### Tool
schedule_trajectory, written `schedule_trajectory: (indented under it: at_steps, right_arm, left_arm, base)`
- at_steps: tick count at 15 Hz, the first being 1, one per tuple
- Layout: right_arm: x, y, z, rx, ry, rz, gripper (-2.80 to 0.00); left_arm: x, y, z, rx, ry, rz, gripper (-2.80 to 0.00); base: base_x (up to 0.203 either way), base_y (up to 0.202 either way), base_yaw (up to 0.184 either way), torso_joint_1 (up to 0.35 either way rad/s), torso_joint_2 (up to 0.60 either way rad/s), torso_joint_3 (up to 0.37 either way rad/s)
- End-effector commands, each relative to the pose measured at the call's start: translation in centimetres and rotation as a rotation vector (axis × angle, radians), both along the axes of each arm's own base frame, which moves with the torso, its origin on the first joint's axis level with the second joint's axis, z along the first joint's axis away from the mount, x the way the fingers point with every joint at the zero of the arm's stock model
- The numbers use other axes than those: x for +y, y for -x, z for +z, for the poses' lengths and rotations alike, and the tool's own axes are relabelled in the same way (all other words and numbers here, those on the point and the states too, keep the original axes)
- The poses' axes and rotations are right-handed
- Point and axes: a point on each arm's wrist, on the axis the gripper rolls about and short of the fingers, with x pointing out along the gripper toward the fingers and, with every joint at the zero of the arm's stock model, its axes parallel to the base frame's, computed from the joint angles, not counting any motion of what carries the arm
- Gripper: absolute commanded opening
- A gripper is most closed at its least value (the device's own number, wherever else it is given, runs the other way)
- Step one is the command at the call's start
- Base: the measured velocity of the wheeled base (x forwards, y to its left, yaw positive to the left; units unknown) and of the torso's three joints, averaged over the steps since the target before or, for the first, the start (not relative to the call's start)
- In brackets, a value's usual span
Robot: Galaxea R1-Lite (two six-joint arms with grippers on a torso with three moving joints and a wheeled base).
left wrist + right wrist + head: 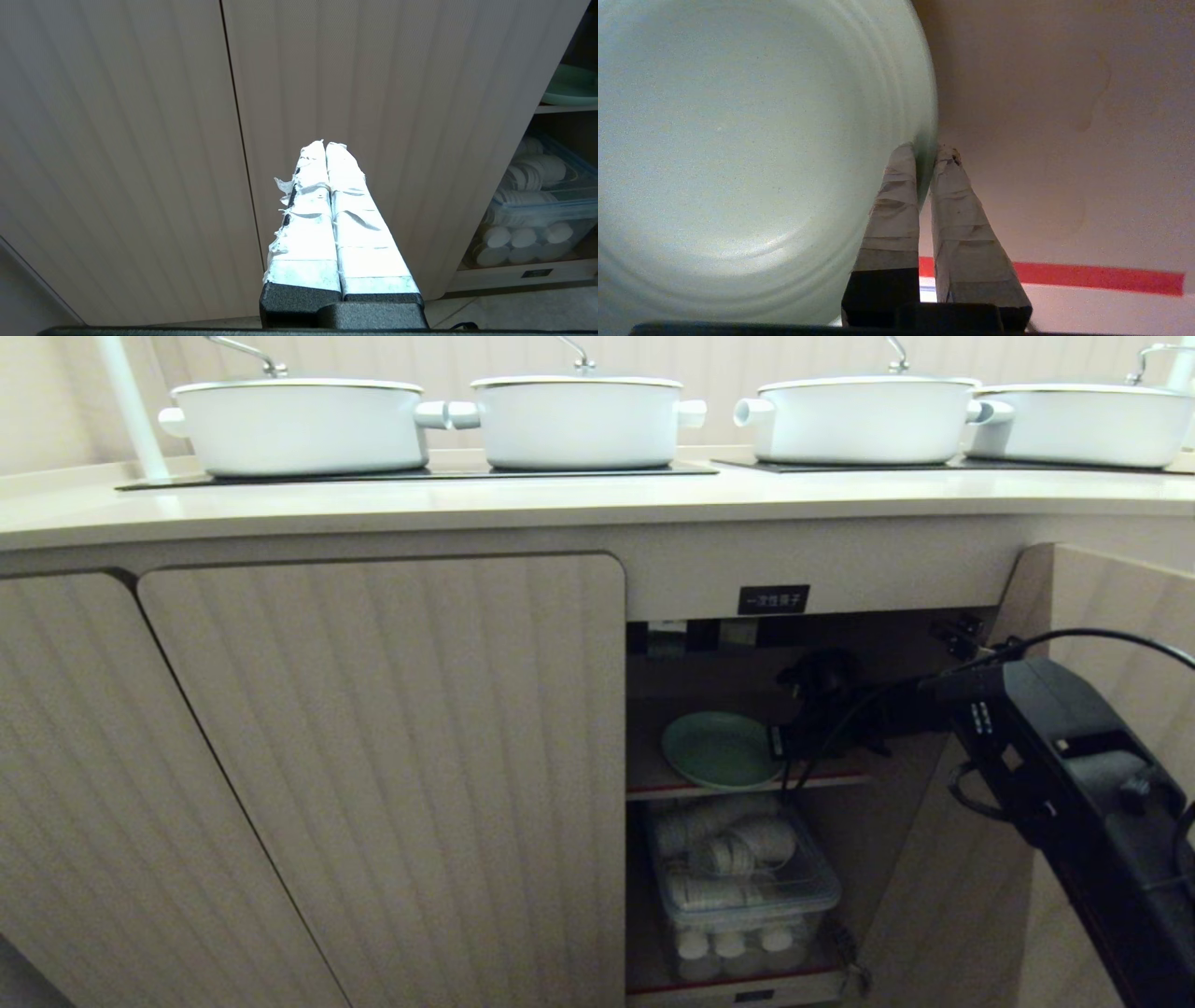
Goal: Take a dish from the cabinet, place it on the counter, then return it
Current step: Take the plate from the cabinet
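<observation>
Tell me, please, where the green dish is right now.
In the head view the dish sits on the cabinet's upper shelf, above the clear storage box, its right rim pinched by the right gripper.

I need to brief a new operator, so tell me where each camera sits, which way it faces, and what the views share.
Head view: sits high on the robot, faces forward and down at the counter and open cabinet; the right arm reaches in, right gripper at the dish.
Left wrist view: behind the left gripper, facing the closed ribbed doors.
Right wrist view: behind the right gripper, inside the cabinet, fingers clamped on the dish's rim.
Shared: all three show the mint-green dish; head and left wrist views share the clear storage box.
</observation>
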Motion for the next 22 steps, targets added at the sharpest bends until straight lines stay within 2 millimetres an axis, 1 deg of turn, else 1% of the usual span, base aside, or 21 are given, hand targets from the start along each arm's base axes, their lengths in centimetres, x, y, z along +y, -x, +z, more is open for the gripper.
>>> schedule_trajectory:
  at_steps: [1, 7, 11, 14, 18, 22]
  right_arm:
    - [0.1, 0.1, 0.3, 0.000, -0.015, -0.014, -2.80]
    - [0.2, 1.0, 1.8, 0.031, -0.067, -0.078, -2.80]
    - [0.1, 2.1, 2.4, 0.049, -0.080, -0.098, -2.80]
    - [0.1, 2.3, 3.2, 0.042, -0.108, -0.129, -2.80]
    - [-0.1, 3.5, 2.9, 0.082, -0.101, -0.169, -2.80]
    - [0.0, 4.5, 2.9, 0.066, -0.106, -0.163, -2.80]
  left_arm:
    - [0.0, 0.0, 0.0, -0.001, 0.000, -0.001, -2.80]
    - [0.0, 0.0, 0.0, -0.001, 0.000, 0.001, -2.80]
    - [0.0, 0.0, 0.0, -0.001, 0.000, 0.000, -2.80]
    - [0.0, 0.0, 0.0, -0.001, 0.000, 0.001, -2.80]
    - [0.0, 0.0, 0.0, -0.001, 0.000, 0.001, -2.80]
    - [0.0, 0.0, 0.0, -0.001, 0.000, 0.000, -2.80]
  base:
    - [0.000, 0.000, 0.000, 0.000, 0.00, 0.000]
    - [0.000, 0.000, 0.000, 0.000, 0.00, 0.000]
    - [0.000, 0.000, 0.000, 0.000, 0.00, 0.000]
    - [0.000, 0.000, 0.000, 0.000, 0.00, 0.000]
    - [0.000, 0.000, 0.000, 0.000, 0.00, 0.000]
    - [0.000, 0.000, 0.000, 0.000, 0.00, 0.000]
